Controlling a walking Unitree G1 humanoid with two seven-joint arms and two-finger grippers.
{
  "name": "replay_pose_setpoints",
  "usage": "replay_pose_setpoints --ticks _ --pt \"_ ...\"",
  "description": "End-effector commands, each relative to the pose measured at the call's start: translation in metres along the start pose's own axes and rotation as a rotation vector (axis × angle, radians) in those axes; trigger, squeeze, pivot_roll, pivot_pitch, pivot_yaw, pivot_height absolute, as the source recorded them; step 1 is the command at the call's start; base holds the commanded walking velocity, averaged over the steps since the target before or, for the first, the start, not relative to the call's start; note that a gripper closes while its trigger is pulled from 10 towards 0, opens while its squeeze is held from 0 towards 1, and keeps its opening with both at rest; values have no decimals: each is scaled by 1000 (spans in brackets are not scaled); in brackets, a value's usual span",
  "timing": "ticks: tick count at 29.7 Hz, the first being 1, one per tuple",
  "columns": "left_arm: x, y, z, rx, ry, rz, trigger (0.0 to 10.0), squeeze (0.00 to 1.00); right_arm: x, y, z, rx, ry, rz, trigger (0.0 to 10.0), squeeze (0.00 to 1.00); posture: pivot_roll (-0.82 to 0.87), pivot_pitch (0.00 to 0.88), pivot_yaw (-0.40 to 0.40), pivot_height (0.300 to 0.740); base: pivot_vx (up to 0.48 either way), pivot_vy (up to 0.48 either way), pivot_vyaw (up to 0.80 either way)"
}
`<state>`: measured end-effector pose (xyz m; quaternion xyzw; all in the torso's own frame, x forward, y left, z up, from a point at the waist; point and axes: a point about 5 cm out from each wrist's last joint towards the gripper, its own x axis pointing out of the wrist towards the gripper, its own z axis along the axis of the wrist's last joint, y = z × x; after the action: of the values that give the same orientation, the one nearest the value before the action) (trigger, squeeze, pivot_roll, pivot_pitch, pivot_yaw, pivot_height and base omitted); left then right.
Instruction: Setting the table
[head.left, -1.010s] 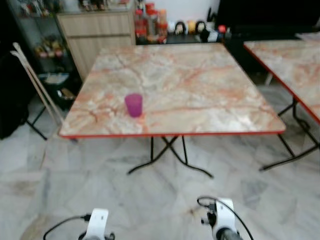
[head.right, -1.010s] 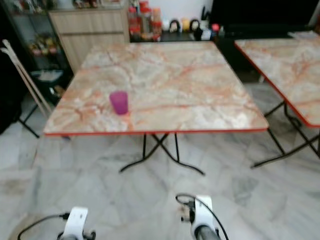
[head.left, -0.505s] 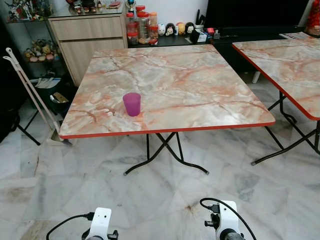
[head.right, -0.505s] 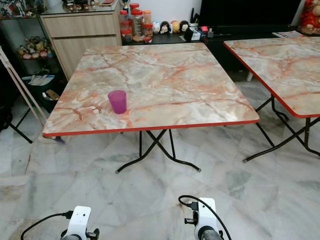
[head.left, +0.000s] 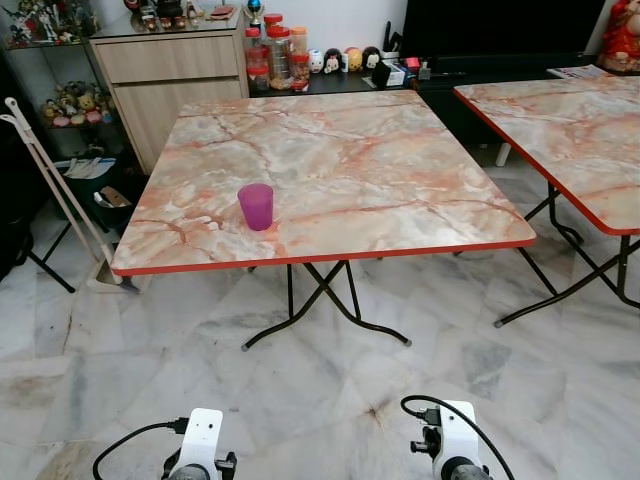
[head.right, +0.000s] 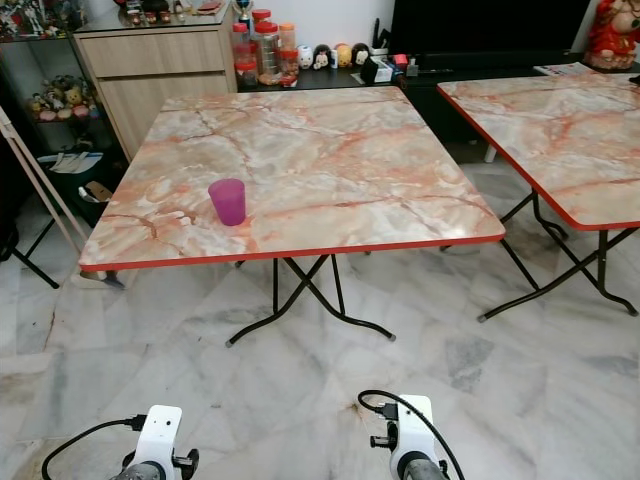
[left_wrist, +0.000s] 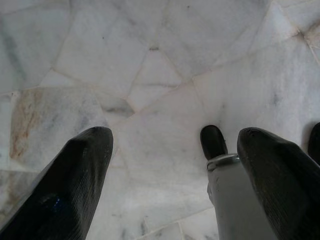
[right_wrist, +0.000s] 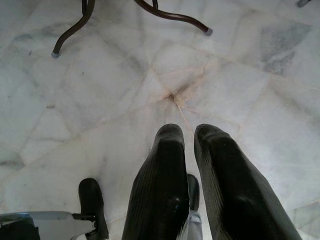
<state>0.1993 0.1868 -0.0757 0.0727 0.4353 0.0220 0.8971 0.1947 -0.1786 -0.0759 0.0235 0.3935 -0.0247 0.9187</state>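
Observation:
A purple plastic cup (head.left: 255, 206) stands upright near the front left of a marble-patterned folding table (head.left: 400, 190) with a red edge. Both arms hang low in front of me, well short of the table, with their white wrists at the bottom of the eye views. My left gripper (left_wrist: 172, 137) points down at the marble floor, its fingers (left_wrist: 75, 180) wide apart and open with nothing between them. My right gripper (right_wrist: 189, 131) also points at the floor, its two fingers (right_wrist: 162, 175) close together and shut on nothing.
A second matching table (head.left: 570, 110) stands to the right, with a gap between the two. Black crossed legs (head.left: 320, 300) splay out under the near table. A wooden cabinet (head.left: 170, 70) with jars stands behind, and a folded white rack (head.left: 55, 185) leans at the left.
The camera has steadied and shifted, so the blur is gone and the table sits slightly further left in view. The cup stays as it was, but both hanging arms have shifted a little.

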Motion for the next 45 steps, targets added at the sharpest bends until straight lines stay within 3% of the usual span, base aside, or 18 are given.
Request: replay_pose_setpoints --ticks 1,6,28,33,45 --pt "0 6 -2 -28 13 26 10000 0 1 1 7 -11 -32 0 10000 0 -18 0 25 740 0 0 800" --pt "-2 10 -9 -33 38 40 10000 0 1 0 6 31 -21 -8 10000 0 -16 0 23 740 0 0 420" --pt "-2 8 -10 -31 43 30 10000 0 1 -1 2 32 -8 -8 10000 0 -18 0 25 740 0 0 0" --pt "-2 8 -12 -35 45 33 10000 0 0 1 1 -3 -6 11 10000 0 -13 0 24 740 0 0 480" --pt "-2 9 -13 -19 49 29 10000 0 1 1 2 20 -4 7 10000 0 -13 0 25 740 255 0 133"
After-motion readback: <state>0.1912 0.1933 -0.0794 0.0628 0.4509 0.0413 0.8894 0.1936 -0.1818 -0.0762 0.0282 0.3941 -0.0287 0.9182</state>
